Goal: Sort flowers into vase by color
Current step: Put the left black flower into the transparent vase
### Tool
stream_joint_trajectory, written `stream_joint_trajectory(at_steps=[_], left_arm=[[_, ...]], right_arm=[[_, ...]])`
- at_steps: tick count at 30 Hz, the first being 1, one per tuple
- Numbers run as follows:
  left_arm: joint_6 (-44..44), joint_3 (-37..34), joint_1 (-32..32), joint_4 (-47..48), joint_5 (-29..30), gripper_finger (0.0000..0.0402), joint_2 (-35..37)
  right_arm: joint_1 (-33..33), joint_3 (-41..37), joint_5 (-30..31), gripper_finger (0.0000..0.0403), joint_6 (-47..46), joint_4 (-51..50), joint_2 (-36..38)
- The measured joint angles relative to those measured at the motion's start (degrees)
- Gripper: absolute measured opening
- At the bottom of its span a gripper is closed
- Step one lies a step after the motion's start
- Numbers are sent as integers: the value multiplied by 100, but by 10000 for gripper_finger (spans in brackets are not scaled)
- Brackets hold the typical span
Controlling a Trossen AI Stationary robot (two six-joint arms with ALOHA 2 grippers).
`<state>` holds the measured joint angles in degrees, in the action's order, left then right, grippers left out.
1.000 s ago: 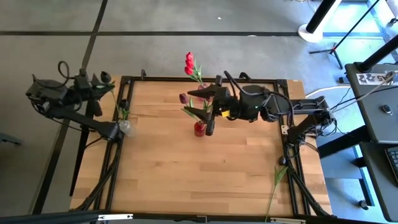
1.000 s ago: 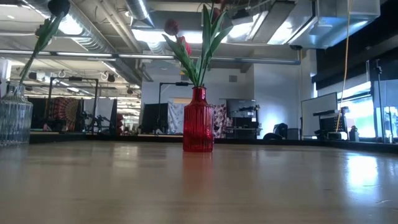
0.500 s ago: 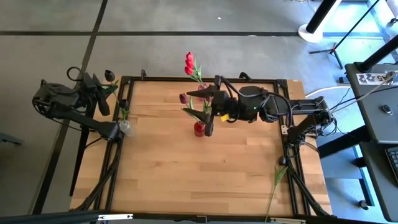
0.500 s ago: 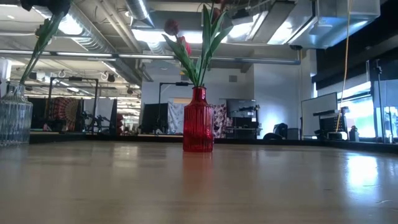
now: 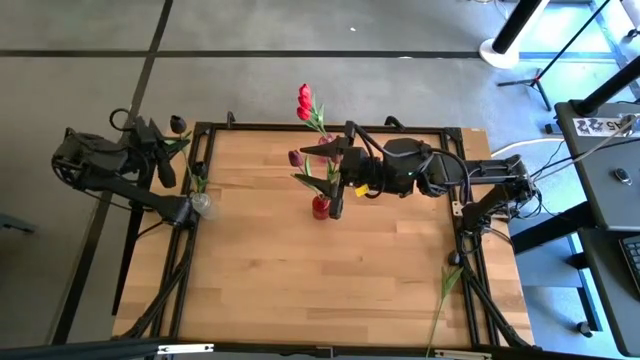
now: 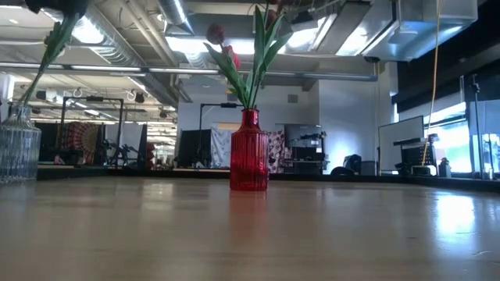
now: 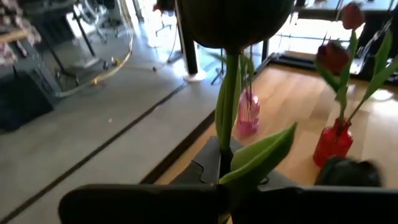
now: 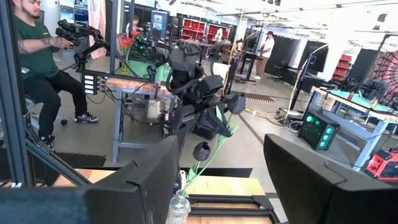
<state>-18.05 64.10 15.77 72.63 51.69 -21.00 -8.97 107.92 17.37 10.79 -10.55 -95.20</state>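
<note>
**Left gripper clamps a dark tulip over the clear vase; right gripper spread beside the red one**

The left gripper (image 5: pixel 160 150) hangs over the table's left edge, its fingers clenched on the green stem of a dark maroon tulip (image 7: pixel 231 25) whose head rises just above the fingers. Directly below the gripper stands a clear ribbed glass vase (image 5: pixel 201 206), and the stem's lower end reaches down into its neck. The wooden table (image 5: pixel 300 280) spreads out to the gripper's right.

The right gripper (image 5: pixel 335 180) hovers near the table's middle, its fingers spread wide apart with nothing between them. Just beside it, under its fingertips, a red ribbed glass vase (image 6: pixel 249 153) holds dark red-purple tulips (image 5: pixel 296 158), leaning away from the gripper toward the far edge. A loose green stem (image 5: pixel 442 290) lies well in front of the right gripper, at the table's right edge.
</note>
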Motion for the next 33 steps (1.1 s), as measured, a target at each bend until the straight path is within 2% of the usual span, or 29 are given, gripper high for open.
stream_joint_trajectory(at_steps=[7, 12, 21, 24, 27, 33], left_arm=[[-1036, -2, 0, 543, -358, 5, 1], [-1676, -2, 0, 565, -708, 29, 1], [-2638, -2, 0, 1005, -2448, 108, 1], [-2694, 0, 1, 1275, -3418, 129, -27], [-2724, 0, 2, 1565, -3939, 141, -140], [-2280, 37, 2, 1737, -3962, 157, -200]], right_arm=[[0, 0, 0, 237, -28, 0, 4], [-1, 0, 81, 237, -40, 7, 7], [0, 0, 169, 237, -915, 5, 7], [-1, 0, 288, 237, -1255, -88, 7], [0, 0, 410, 237, -1586, -315, 9], [0, 0, 409, 237, -1927, -1045, 9]])
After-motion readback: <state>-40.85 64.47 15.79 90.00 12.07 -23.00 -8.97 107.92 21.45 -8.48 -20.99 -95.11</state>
